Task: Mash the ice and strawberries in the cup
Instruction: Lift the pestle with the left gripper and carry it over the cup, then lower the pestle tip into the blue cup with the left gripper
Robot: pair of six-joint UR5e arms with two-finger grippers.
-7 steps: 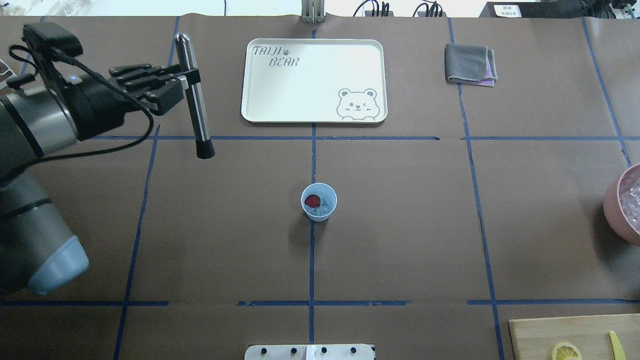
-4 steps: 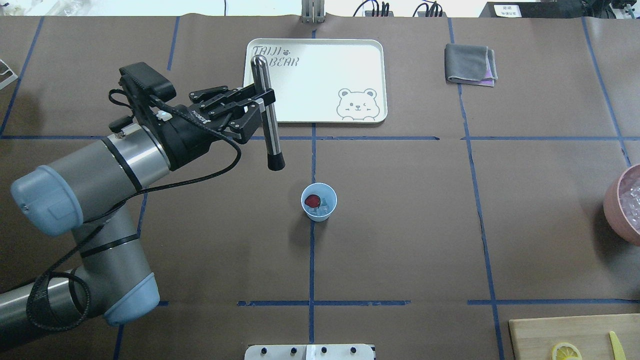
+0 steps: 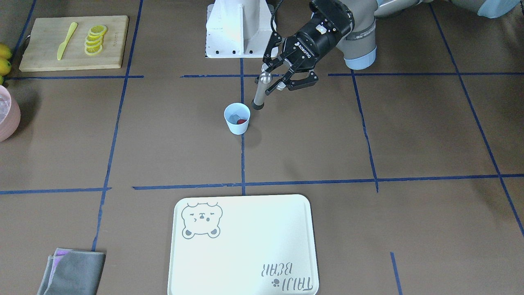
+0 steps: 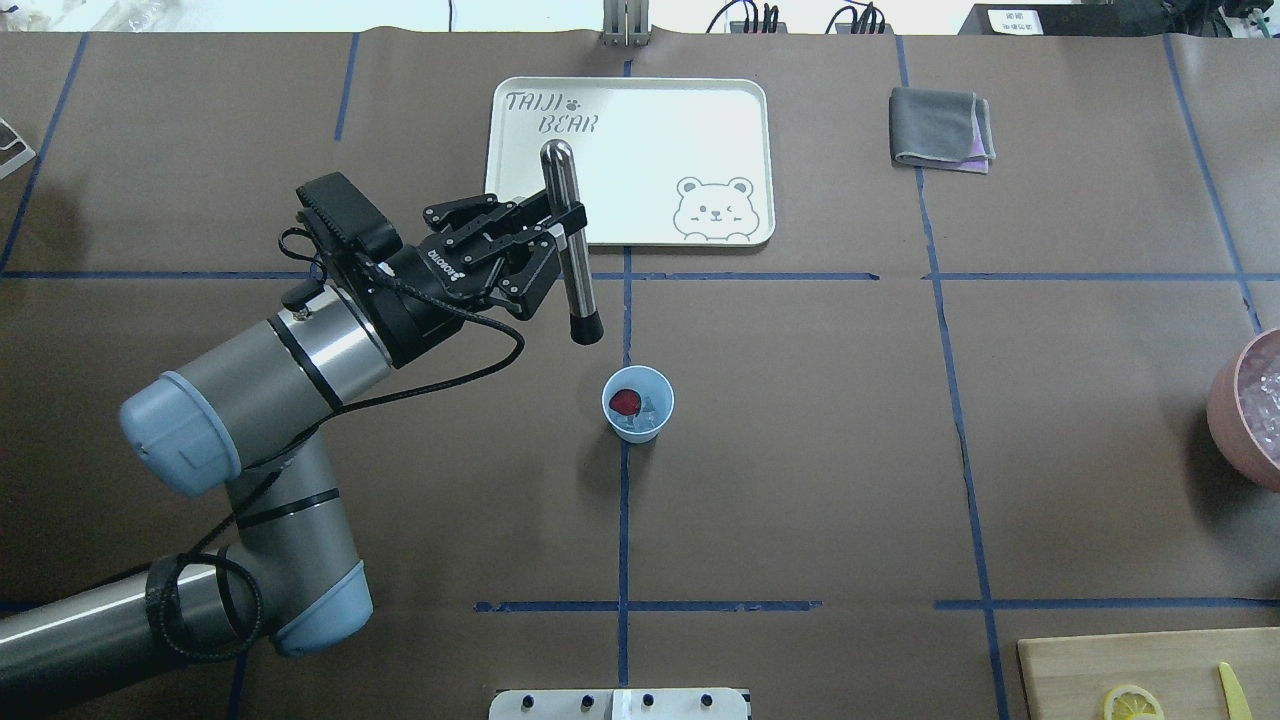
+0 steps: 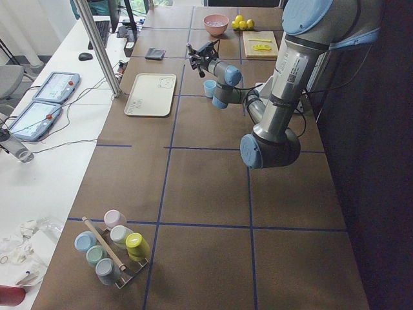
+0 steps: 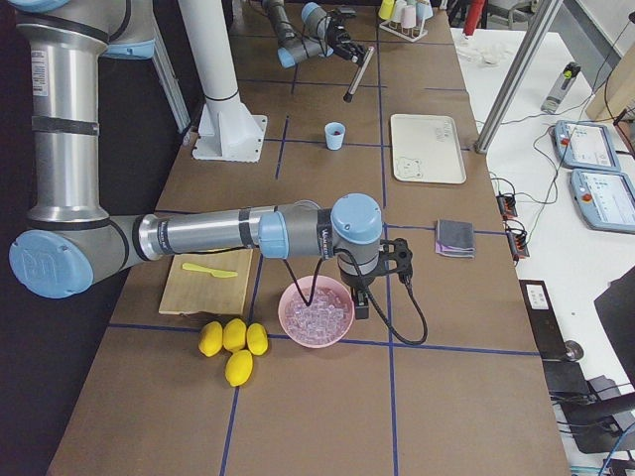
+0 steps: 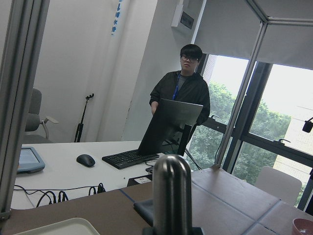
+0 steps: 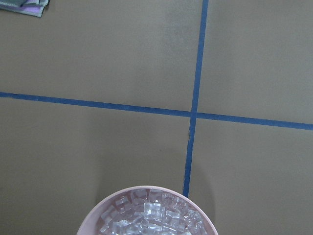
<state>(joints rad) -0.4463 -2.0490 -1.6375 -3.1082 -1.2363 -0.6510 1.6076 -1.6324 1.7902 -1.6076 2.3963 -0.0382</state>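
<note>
Right, front view: I see the pale-blue cup [image 3: 237, 119] upper centre, with a red strawberry [image 3: 242, 121] and clear ice [image 3: 233, 118] inside. The left gripper [image 3: 273, 84] clamps a muddler [image 3: 259, 94] at the cup's upper right.

Overhead: the cup [image 4: 638, 404] is mid-frame, the muddler's [image 4: 572, 250] tip at its upper left.

Right side view: the right gripper [image 6: 360, 302] is by the bowl [image 6: 316, 340]; it is open and empty.

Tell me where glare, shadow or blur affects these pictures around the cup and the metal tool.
Overhead exterior: the cup casts a soft shadow toward the lower left, and the white tray looks slightly washed out. Left wrist-mounted: the muddler is close and soft, and the windows behind it are overexposed. Exterior front-facing: evenly lit.
</note>
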